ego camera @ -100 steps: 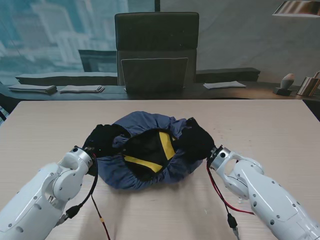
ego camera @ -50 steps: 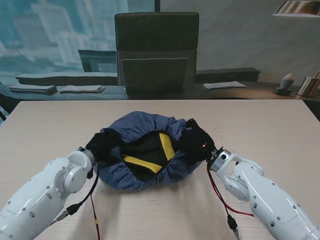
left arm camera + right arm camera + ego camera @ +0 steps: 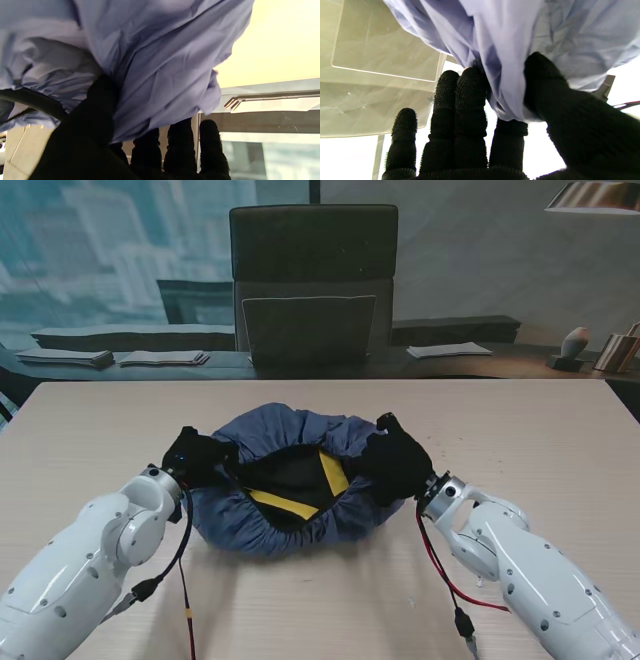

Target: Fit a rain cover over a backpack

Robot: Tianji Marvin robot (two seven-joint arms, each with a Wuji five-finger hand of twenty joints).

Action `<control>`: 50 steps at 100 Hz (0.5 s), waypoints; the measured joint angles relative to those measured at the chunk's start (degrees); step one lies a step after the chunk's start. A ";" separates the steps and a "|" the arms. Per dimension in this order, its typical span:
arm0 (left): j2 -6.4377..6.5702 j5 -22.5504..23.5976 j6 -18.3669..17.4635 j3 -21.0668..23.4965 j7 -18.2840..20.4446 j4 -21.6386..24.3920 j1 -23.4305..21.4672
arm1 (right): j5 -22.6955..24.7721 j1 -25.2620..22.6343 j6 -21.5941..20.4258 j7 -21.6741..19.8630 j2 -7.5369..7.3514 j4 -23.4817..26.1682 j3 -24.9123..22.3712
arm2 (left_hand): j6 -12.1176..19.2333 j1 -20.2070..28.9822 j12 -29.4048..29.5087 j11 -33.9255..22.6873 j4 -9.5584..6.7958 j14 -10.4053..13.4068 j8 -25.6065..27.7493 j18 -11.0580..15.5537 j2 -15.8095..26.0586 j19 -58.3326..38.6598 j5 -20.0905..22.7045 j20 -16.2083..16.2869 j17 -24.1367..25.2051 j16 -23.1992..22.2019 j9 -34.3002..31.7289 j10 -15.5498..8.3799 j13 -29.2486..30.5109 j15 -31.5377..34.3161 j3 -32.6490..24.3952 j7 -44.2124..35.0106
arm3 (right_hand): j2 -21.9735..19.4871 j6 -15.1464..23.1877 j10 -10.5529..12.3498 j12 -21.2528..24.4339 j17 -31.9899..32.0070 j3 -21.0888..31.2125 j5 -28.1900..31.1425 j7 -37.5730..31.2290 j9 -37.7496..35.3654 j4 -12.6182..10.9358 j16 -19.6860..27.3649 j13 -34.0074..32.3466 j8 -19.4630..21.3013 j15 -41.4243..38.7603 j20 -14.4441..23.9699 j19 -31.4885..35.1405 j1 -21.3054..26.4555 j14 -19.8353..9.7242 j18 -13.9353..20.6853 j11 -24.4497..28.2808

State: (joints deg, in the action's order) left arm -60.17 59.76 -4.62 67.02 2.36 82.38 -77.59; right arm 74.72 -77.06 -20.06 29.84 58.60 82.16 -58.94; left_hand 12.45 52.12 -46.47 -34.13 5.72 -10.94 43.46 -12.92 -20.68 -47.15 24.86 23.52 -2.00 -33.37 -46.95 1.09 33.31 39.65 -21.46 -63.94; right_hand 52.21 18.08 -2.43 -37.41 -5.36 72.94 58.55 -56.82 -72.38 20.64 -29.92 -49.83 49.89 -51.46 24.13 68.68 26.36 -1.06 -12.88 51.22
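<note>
- The table (image 3: pixel 520 430) fills the middle and lower part of the stand's view; its near edge is cut off by the bottom of the frame.
- The rain cover (image 3: pixel 290 442), a crumpled blue cloth, sits at the centre of the frame, bunched into a bowl around the backpack, with its gathered rim turned up toward the camera.
- The backpack (image 3: pixel 300 475) shows only through the cover's opening: a dark patch with yellow strips. The rest of it is hidden under the cloth, so its shape and which way it lies cannot be made out.
- The left hand (image 3: pixel 195 455), in a black glove, is at the cover's left rim, centre left of the frame. In the left wrist view the thumb (image 3: pixel 100 107) presses on the cloth from one side and the fingers (image 3: pixel 180 142) lie behind the fold, and the hand is still closing around the cover's edge; the fingertips are partly hidden by fabric.
- The right hand (image 3: pixel 398 460), also gloved in black, is at the cover's right rim, centre right. The right wrist view shows a fold of cloth caught between the thumb (image 3: pixel 542 80) and two fingers (image 3: pixel 470 100), with the little finger standing free.
- Both wrist views are partly filled with cloth, but the gloved fingers and the background can be seen in them.
- A red cable (image 3: pixel 445 575) hangs by the right forearm, lower right.
</note>
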 measured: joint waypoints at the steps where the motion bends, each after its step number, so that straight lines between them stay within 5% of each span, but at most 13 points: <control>1: 0.00 -0.40 -0.19 0.35 0.19 0.35 -0.14 | -0.06 -0.02 0.04 0.00 0.06 0.00 -0.20 | -0.03 0.00 -0.91 -0.26 0.41 0.00 0.17 -0.20 0.00 -0.36 -0.55 0.13 -0.39 -0.38 -0.68 -0.37 0.81 0.60 -0.04 -0.15 | 0.00 0.00 0.00 0.00 0.00 0.00 0.00 0.00 0.00 0.00 0.00 0.00 0.00 0.00 0.00 0.00 0.00 0.00 0.00 0.00; 14: -0.08 -3.19 -1.82 3.72 0.38 3.25 -0.84 | -1.31 -0.84 -0.12 -0.89 0.87 1.18 -3.94 | -1.81 0.77 -9.09 -3.11 1.58 -0.58 2.81 -0.43 0.07 -2.55 -3.39 1.46 -2.61 -5.90 -1.36 -0.88 2.31 5.64 -0.28 -3.70 | 0.00 0.00 0.00 0.00 0.00 0.00 0.00 0.00 -0.30 0.00 0.02 -0.88 0.00 0.00 -0.02 0.00 0.00 0.36 -0.22 0.03; 28: -0.86 -5.79 -2.82 7.10 -6.34 5.02 -1.88 | -1.61 -1.40 -0.42 0.83 1.17 3.41 -6.90 | -2.93 2.03 -11.33 -3.31 1.59 -1.32 3.84 -0.41 0.07 -3.98 -4.04 2.23 -3.35 -7.42 -1.36 -0.89 2.31 6.49 -0.92 -4.40 | 0.00 -0.13 0.00 0.00 0.06 0.00 0.00 0.00 -0.57 0.00 0.02 -1.43 0.00 -0.01 -0.06 0.00 0.00 0.62 -0.27 0.05; 32: -1.06 -6.73 -2.85 7.89 -6.55 5.99 -2.22 | -2.09 -1.65 -0.53 0.83 1.37 4.26 -7.91 | -2.93 2.07 -11.99 -3.31 2.65 -1.32 4.39 -0.39 0.07 -4.46 -4.04 2.25 -3.66 -7.48 -1.36 -0.89 2.31 6.50 -2.03 -4.40 | 0.00 -0.15 0.00 0.00 0.08 0.00 0.00 0.00 -0.57 0.00 0.02 -1.43 0.00 -0.01 -0.07 0.00 0.00 0.69 -0.34 0.05; 50: -1.41 -5.26 -4.44 10.76 -6.42 8.61 -2.56 | -2.93 -1.75 0.03 3.84 1.79 6.52 -9.64 | -5.72 2.67 -13.34 -3.31 2.68 -1.32 6.29 0.34 0.07 -4.58 -5.77 2.26 -3.81 -8.06 -1.35 -0.89 1.21 6.66 -2.04 -4.40 | 0.01 -0.26 -0.20 0.00 0.16 0.00 0.00 0.00 -0.57 0.00 0.02 -1.44 -0.04 -0.14 -0.08 0.00 0.00 1.07 -0.54 0.15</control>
State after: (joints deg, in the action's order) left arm -61.58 54.50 -9.06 77.78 -4.07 90.99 -80.15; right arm 71.79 -78.80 -20.03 33.68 60.39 88.68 -68.58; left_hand 6.73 54.79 -59.81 -37.44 8.40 -12.26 49.74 -12.58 -20.61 -51.72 19.09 25.79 -5.81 -41.43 -48.30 0.20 34.52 46.31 -23.50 -68.34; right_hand 52.22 17.82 -2.62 -37.41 -5.19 72.94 58.55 -56.82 -72.95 20.64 -29.91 -51.26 49.86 -51.59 24.05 68.68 26.36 0.01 -13.42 51.38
